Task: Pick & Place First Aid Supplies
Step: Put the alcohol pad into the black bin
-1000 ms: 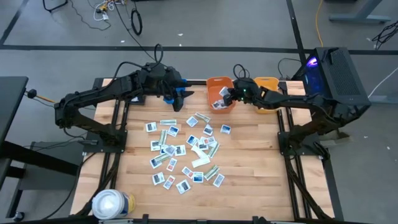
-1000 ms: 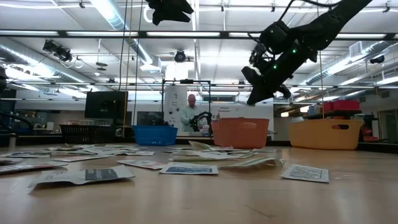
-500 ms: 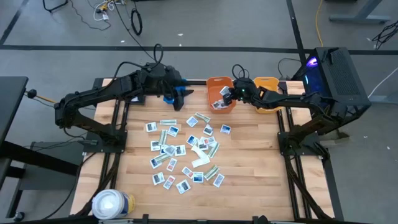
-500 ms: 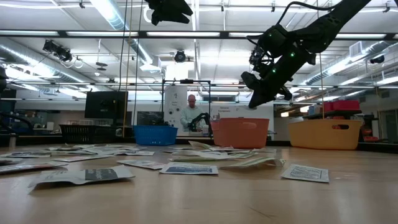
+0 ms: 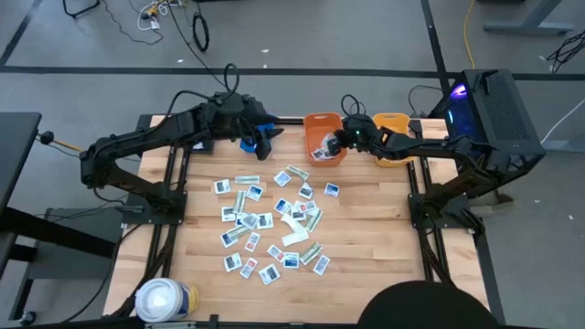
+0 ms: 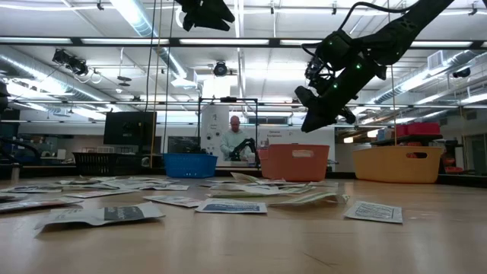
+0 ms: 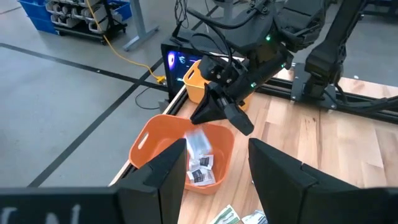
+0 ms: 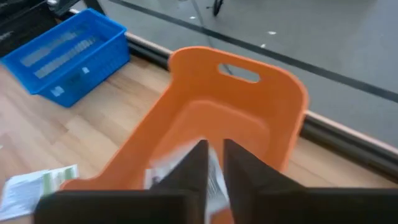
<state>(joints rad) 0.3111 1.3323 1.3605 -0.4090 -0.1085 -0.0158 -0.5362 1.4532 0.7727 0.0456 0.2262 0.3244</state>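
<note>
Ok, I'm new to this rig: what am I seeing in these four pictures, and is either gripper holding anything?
Two dark robot arms work at a wooden table. One picture looks straight down, one looks level across the tabletop, and two come from cameras on the arms' wrists. Small first aid packets lie scattered mid-table. The left gripper waits open and empty near the blue bin. The right gripper hangs open over the orange bin. A blurred packet shows beneath it inside that bin, apart from the gripper.
</note>
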